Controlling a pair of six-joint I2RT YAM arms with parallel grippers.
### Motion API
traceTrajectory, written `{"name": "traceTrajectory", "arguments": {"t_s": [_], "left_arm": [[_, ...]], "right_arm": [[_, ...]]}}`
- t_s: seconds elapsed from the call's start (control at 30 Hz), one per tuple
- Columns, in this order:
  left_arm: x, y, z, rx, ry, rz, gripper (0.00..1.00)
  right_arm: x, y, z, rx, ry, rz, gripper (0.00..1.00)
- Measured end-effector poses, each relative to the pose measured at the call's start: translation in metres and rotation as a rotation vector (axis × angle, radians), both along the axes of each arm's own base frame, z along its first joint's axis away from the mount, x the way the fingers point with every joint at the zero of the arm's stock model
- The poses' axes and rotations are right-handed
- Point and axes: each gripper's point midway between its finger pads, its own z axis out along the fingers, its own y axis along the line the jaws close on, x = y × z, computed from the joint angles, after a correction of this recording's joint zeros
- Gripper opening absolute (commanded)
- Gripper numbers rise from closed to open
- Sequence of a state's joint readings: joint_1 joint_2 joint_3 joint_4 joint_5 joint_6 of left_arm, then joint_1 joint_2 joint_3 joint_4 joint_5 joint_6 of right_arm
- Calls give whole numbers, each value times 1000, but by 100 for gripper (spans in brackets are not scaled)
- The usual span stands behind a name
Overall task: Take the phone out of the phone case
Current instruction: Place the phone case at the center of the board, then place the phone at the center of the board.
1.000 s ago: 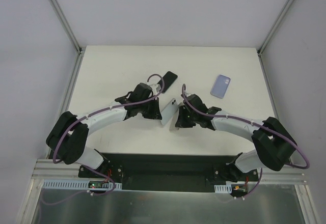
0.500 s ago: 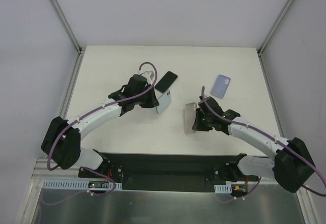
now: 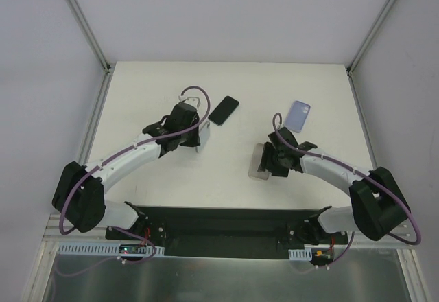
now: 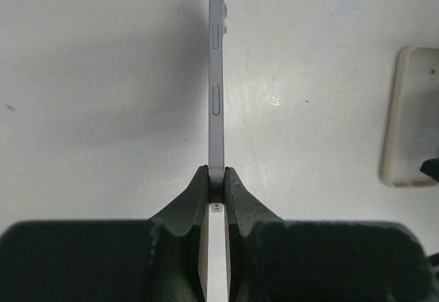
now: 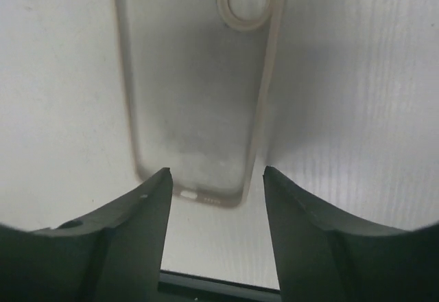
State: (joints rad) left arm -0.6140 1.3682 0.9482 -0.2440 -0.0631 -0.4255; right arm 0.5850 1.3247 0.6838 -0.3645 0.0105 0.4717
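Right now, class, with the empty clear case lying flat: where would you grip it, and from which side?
Come from straight above and pinch the clear case across its two long side walls near its bottom end. It lies flat, so probably only those thin edges offer a hold.

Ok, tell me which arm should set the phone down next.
Left. The left claw is shut on the phone, held on edge over the table; the right claw hangs open over the empty case, holding nothing.
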Motion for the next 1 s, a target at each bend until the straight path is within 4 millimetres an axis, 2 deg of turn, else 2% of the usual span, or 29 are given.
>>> {"name": "traceTrajectory", "arguments": {"t_s": [0.1, 0.3, 0.4, 0.5, 0.57, 0.63, 0.7, 0.73, 0.83, 0.9, 0.93, 0.97, 1.0], "left_arm": [[2, 19, 0, 83, -26, 36, 0], [5, 48, -10, 173, -28, 154, 0], [5, 60, -24, 116, 25, 240, 0], [6, 88, -44, 22, 89, 368, 0], [0, 108, -58, -22, 136, 449, 0], [-2, 121, -63, -88, 160, 523, 1], [-2, 121, -64, -159, 180, 554, 9], [-1, 120, -63, -188, 187, 557, 23], [-1, 115, -67, -261, 224, 568, 39], [-7, 112, -75, -283, 268, 573, 53], [-10, 110, -77, -288, 283, 574, 57], [-13, 108, -78, -297, 298, 570, 66], [-14, 107, -78, -305, 301, 567, 68]], "right_arm": [[1, -7, -9, -26, 26, -30, 82], [1, -18, -7, -69, 17, -58, 84], [0, -27, 1, -88, -7, -76, 85], [0, -35, 14, -92, -53, -94, 85], [-3, -40, 19, -90, -78, -97, 86], [-8, -45, 21, -89, -93, -96, 87], [-13, -49, 22, -91, -98, -93, 89], [-14, -51, 22, -92, -98, -92, 89], [-18, -55, 24, -96, -102, -93, 91], [-21, -57, 26, -95, -106, -94, 92], [-21, -58, 28, -95, -111, -95, 92], [-22, -60, 29, -95, -118, -97, 93], [-23, -61, 32, -94, -125, -100, 93]]}}
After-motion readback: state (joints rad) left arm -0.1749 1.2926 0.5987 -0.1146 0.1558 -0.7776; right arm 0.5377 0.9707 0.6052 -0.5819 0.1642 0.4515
